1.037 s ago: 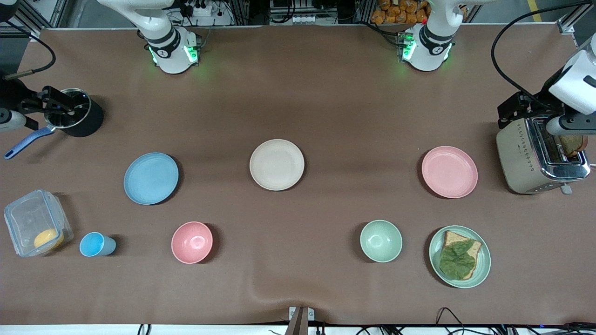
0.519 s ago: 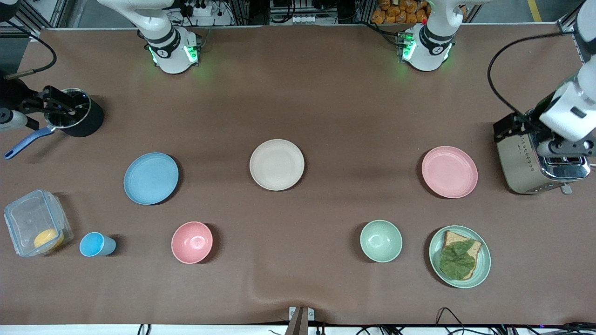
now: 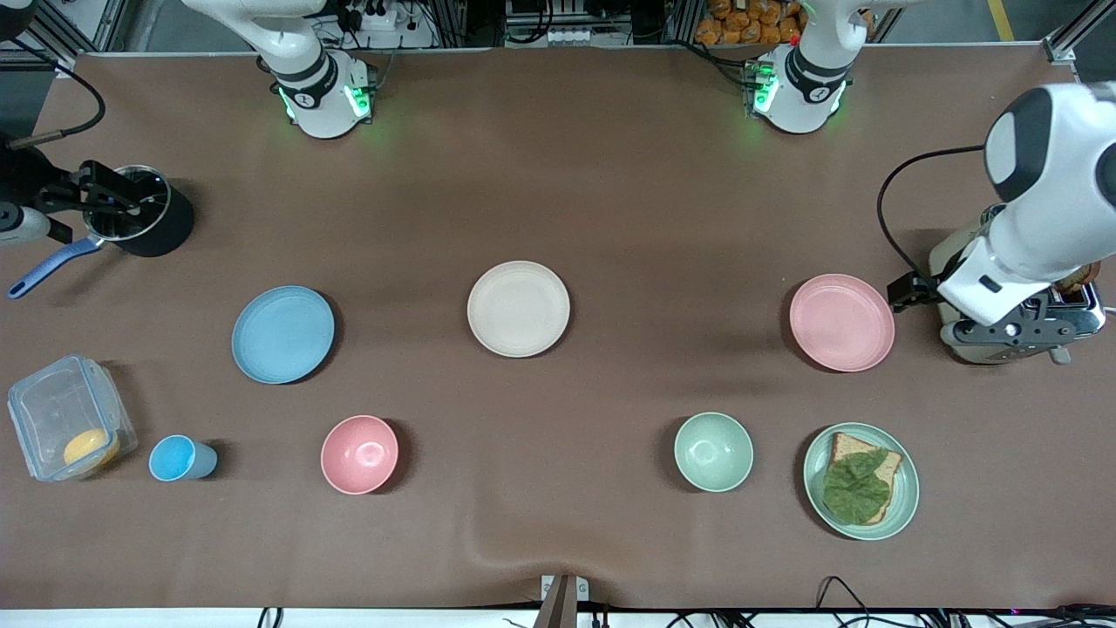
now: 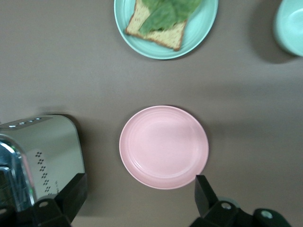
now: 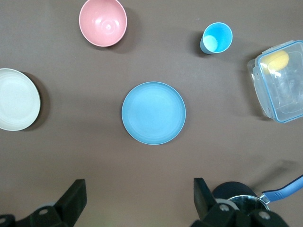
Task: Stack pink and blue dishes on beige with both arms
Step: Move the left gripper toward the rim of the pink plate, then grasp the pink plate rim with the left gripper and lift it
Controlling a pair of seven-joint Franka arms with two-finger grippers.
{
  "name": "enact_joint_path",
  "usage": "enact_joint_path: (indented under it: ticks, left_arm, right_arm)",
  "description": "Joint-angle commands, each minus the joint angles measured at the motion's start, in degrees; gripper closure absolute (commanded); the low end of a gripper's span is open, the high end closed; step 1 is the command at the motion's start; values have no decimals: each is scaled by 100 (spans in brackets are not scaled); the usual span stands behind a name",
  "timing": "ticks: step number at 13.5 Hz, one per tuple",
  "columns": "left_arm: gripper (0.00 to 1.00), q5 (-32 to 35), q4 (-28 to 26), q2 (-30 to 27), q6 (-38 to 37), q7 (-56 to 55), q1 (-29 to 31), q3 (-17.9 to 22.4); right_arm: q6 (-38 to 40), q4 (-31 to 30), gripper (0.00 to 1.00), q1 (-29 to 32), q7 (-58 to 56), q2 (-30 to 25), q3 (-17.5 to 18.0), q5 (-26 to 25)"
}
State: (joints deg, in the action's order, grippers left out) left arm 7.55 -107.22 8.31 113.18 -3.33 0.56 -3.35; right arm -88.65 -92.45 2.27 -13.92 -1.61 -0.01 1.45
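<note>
Front view: the beige plate (image 3: 518, 309) lies at the middle of the brown desk (image 3: 610, 201), with the blue plate (image 3: 282, 334) well apart from it toward the right arm's end and the pink plate (image 3: 841, 322) well apart toward the left arm's end; all three lie flat and bare, none stacked. Nearer the camera stand a pink bowl (image 3: 359, 453), a small blue cup (image 3: 180, 459), a clear lidded box (image 3: 68, 417), a green bowl (image 3: 713, 451) and a green plate with toast and a leaf (image 3: 860, 481). The left arm (image 3: 1037, 209) hangs over the toaster (image 3: 1016, 296) just beside the pink plate, while the right arm's hand sits over a black pot (image 3: 144, 214) at the desk's edge. Left wrist view: the left gripper (image 4: 139, 196) hovers high over the desk by the pink plate (image 4: 164, 146), its jaws spread wide and released, nothing between them; the toaster (image 4: 40, 156) and the toast plate (image 4: 165, 26) show too. Right wrist view: the right gripper (image 5: 139, 201) hangs with jaws released and empty, looking down on the blue plate (image 5: 154, 113), the beige plate (image 5: 16, 99), the pink bowl (image 5: 102, 22), the cup (image 5: 217, 38), the box (image 5: 279, 80) and the pot (image 5: 239, 201).
</note>
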Motion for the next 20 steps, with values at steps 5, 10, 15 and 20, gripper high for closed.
enact_joint_path:
  ticks: [5, 10, 15, 20]
  left_arm:
    - [0, 97, -642, 785, 1074, 395, 647, -34]
    - [0, 97, -651, 1435, 1390, 403, 823, -17]
    - [3, 273, -651, 1911, 1742, 412, 1008, -17]
    - [26, 282, -660, 2061, 1927, 412, 1122, -26]
  right_arm:
    - [93, 78, 0, 124, 29, 20, 71, -22]
    - [93, 96, 0, 124, 29, 20, 71, -13]
    - [85, 105, 0, 107, 29, 20, 71, -30]
    - [93, 113, 0, 81, 29, 20, 98, -30]
